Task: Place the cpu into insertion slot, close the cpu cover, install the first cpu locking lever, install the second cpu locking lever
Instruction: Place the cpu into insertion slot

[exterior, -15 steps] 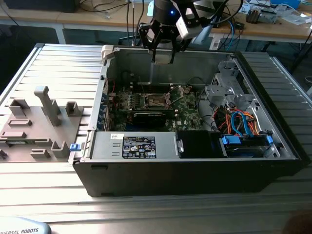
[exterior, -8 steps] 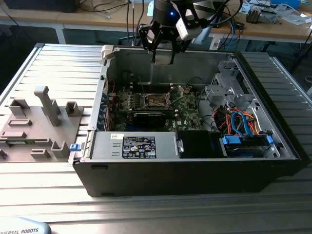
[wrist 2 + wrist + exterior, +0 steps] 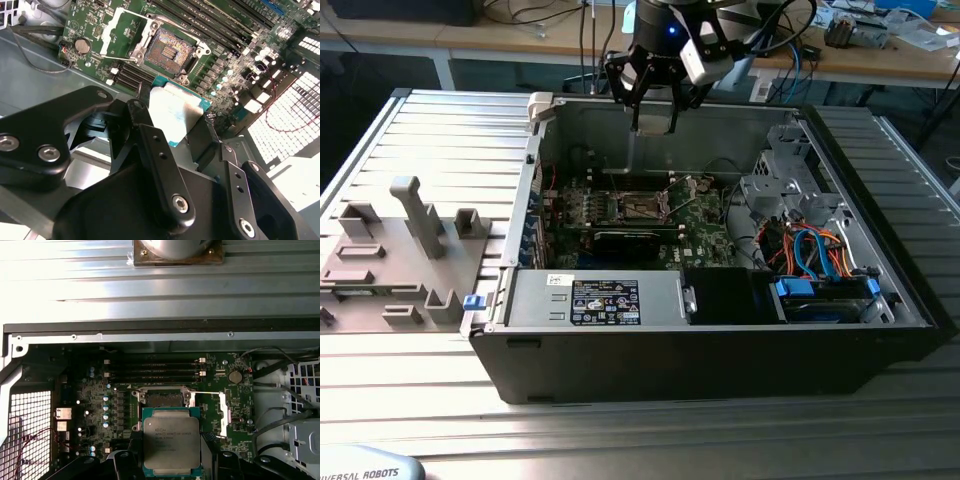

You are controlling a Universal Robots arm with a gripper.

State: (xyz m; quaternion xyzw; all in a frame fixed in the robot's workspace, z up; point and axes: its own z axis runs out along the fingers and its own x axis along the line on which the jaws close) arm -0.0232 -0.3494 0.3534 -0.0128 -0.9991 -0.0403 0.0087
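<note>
The cpu is a flat square chip with a silver-grey top and a teal rim, and my gripper is shut on two of its opposite edges. In the exterior view the gripper hangs above the open computer case, over the back of the green board. In the second wrist view the cpu sits between the black fingers, apart from the board. The insertion slot lies bare with its contact field showing. The cpu cover, a silvery frame, is swung open beside the slot. In the exterior view the slot lies below the gripper.
The case's back wall rises just behind the gripper. A grey power supply lines the front, and a drive cage with blue and orange cables fills the exterior view's right. Memory slots run beside the socket. A grey fixture plate lies outside the case.
</note>
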